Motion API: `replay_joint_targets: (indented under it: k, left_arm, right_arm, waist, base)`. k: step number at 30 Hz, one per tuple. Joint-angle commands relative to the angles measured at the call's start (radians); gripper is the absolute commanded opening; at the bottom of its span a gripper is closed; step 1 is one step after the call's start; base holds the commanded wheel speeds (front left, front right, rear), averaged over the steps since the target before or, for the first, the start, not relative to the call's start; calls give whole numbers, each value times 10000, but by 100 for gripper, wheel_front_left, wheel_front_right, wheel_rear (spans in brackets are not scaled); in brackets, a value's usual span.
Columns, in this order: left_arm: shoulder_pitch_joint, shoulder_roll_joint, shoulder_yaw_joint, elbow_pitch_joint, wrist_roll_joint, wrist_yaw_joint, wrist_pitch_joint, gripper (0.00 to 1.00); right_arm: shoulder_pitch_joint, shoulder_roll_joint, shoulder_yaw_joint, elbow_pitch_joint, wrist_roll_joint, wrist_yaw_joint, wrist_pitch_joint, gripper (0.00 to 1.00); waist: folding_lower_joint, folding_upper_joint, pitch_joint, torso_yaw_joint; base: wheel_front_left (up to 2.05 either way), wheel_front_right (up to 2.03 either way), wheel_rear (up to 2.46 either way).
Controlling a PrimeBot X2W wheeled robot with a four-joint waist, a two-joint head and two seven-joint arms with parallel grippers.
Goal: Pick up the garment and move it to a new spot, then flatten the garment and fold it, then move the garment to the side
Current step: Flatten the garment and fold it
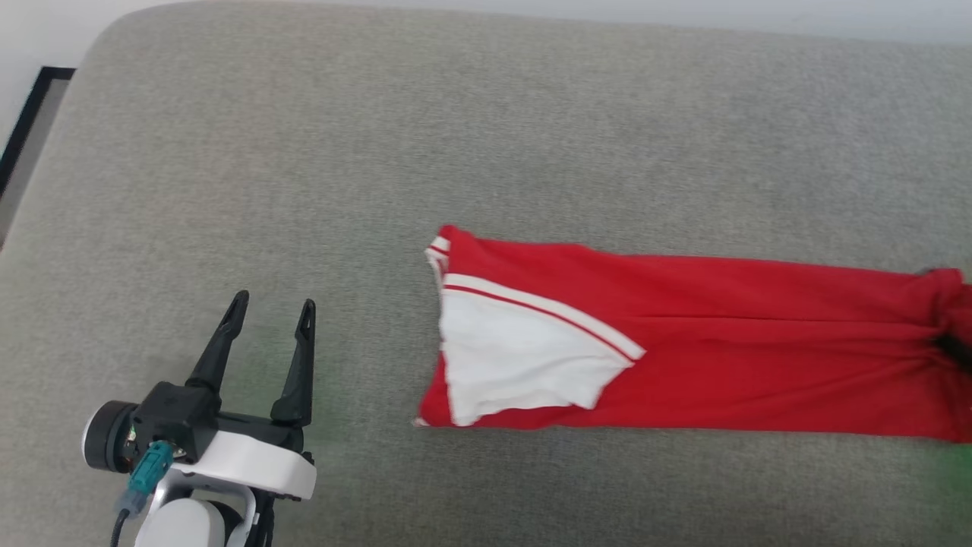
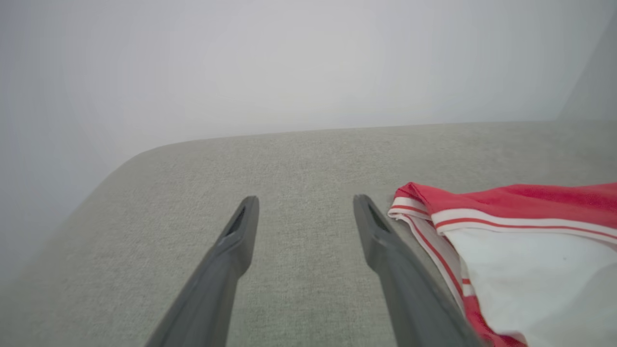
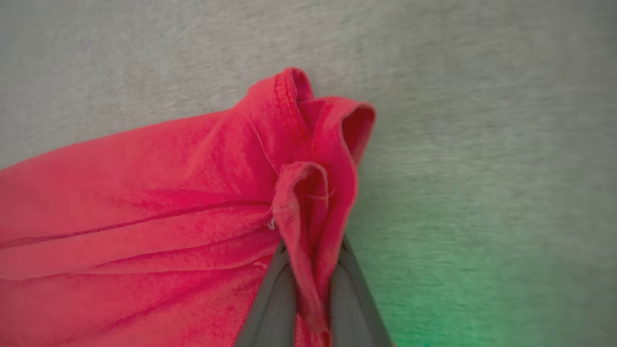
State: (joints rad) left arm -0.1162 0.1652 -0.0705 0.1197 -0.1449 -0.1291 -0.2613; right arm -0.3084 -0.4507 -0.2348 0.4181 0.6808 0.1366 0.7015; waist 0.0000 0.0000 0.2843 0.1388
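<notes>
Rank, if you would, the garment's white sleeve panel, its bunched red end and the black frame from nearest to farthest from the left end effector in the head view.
From the left end effector:
1. White sleeve panel, just to its right on the garment.
2. Black frame, at the upper left edge.
3. Bunched red end, at the far right edge.

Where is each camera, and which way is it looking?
Head view: on the robot's head, looking down at the grey cushion and red garment; the open left tool shows.
Left wrist view: on the left wrist, looking along its fingers across the cushion toward a pale wall.
Right wrist view: on the right wrist, looking down at garment fabric pinched in the right tool.
All three share the garment.
</notes>
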Motion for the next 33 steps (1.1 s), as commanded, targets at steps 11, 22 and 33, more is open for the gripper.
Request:
replay_joint_targets:
  k: [11,22,33]
  left_arm:
    - [-366,224,174,-323,-10,-16,-51,100]
    - [-477,199,35,-309,66,-17,-51,100]
    - [-541,177,-365,79,-279,-18,-51,100]
  right_arm:
    - [-7,-875,-1458,-166,-87,-77,-142,0]
    - [57,-1468,-3051,-143,-212,-63,103,0]
    - [430,-1214,-2483,-1024,-320,-62,435,0]
  waist:
    - [0,0,308,-711]
    - [0,0,373,-932]
    - [0,0,143,-837]
  base:
    - [0,0,0]
    - [0,0,0]
    - [0,0,0]
